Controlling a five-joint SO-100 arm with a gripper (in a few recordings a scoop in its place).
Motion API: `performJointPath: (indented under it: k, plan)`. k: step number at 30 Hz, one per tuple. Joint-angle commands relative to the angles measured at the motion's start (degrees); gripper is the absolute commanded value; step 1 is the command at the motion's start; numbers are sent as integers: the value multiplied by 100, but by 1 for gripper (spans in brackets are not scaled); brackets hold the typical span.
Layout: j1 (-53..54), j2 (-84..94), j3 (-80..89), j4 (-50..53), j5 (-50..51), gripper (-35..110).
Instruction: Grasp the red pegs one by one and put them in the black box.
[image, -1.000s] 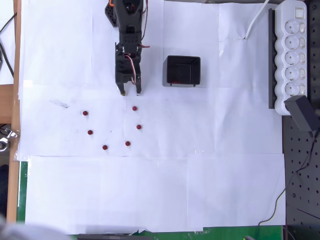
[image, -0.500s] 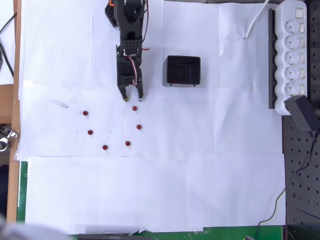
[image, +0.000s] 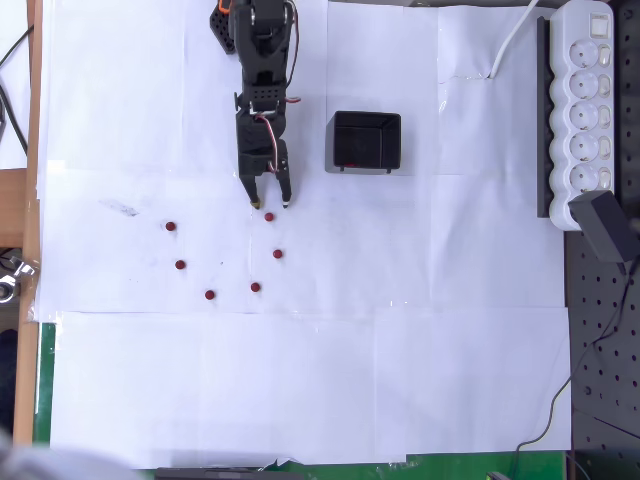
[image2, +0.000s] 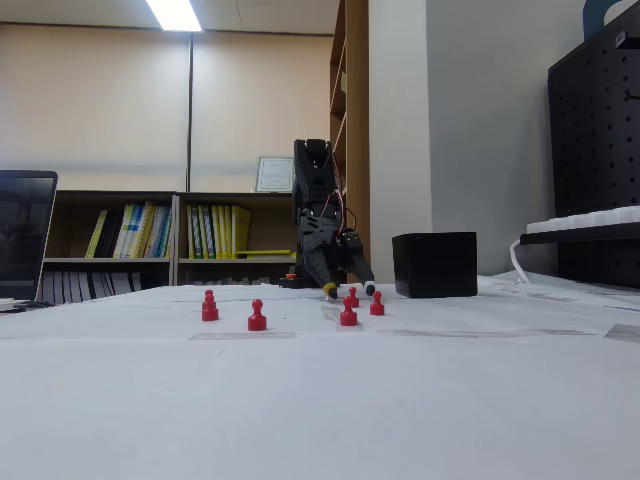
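Red pegs (image: 222, 257) lie loose on white paper in the overhead view — gripper (image: 270, 205) open just above the nearest, black box (image: 366, 141) apart. Fixed view: fingertips low — may topple that peg (image2: 352, 297).

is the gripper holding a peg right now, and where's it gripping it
Nothing is held. The gripper is open, its fingers spread just above the nearest red peg, which sits on the paper.

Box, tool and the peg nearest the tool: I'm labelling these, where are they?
box (image: 366, 141), overhead view, its dark floor
tool (image: 269, 205), overhead view, midway between its open fingertips
nearest peg (image: 269, 216), overhead view, its round top
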Motion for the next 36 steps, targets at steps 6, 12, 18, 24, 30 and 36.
performJointPath:
  k: [6,12,18,24,30,36]
  plan:
    - [-62,387,220,-431,0,19]
    - [-35,773,334,-729,62,19]
    - [-44,1002,554,-765,70,19]
    - [-70,1283,809,-879,105,19]
    - [-141,1336,905,-879,79,19]
    - [-149,1336,879,-879,70,18]
